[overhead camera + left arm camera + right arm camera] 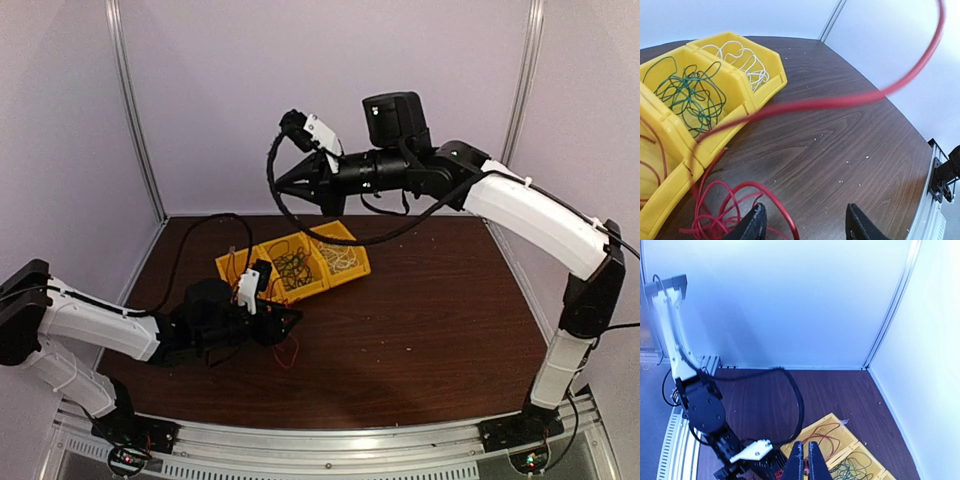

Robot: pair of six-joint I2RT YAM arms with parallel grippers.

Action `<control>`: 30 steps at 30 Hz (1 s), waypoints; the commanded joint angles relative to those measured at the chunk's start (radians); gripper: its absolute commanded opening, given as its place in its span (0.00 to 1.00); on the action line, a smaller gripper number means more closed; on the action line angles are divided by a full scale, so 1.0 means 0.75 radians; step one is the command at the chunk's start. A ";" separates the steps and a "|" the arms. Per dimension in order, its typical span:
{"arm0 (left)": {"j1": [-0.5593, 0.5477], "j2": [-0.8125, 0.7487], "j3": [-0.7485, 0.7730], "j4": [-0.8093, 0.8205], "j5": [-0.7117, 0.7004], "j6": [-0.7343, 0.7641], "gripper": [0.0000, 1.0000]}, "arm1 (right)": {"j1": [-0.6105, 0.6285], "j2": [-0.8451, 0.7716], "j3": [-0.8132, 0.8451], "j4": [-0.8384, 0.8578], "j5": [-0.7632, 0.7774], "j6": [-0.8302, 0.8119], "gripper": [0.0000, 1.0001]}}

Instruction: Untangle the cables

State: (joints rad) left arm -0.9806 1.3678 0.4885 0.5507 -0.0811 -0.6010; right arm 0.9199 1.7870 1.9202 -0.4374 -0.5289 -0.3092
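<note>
Cables: red strand aloft, coil unanchored

Lower left in the top view, the left gripper (285, 322) hangs with jaws apart over the red cable (720, 210) coiled on the table (430, 330). At centre, the yellow bin (767, 90) holds the green cable (687, 95) and white cable (742, 57). Upper centre, the right gripper (282, 183) is clamped, apparently on the red cable's raised strand. Risk: pulling higher may cinch loops or drag the strand against the bin wall, shifting it
</note>
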 commanded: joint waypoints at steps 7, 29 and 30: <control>-0.013 0.434 0.114 0.356 -0.128 0.027 0.48 | -0.149 -0.016 0.486 -0.169 -0.258 0.175 0.00; -0.104 0.260 0.173 0.295 -0.155 0.168 0.40 | -0.537 -0.141 0.441 0.046 -0.429 0.345 0.00; -0.124 0.234 0.212 0.287 -0.175 0.228 0.43 | -0.533 -0.159 0.385 0.051 -0.434 0.343 0.00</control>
State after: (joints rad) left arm -1.0286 1.6527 0.5652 0.7128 -0.1623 -0.5705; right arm 0.5133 1.7149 2.3283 -0.4057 -0.8295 -0.0307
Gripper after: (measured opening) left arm 0.381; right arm 0.024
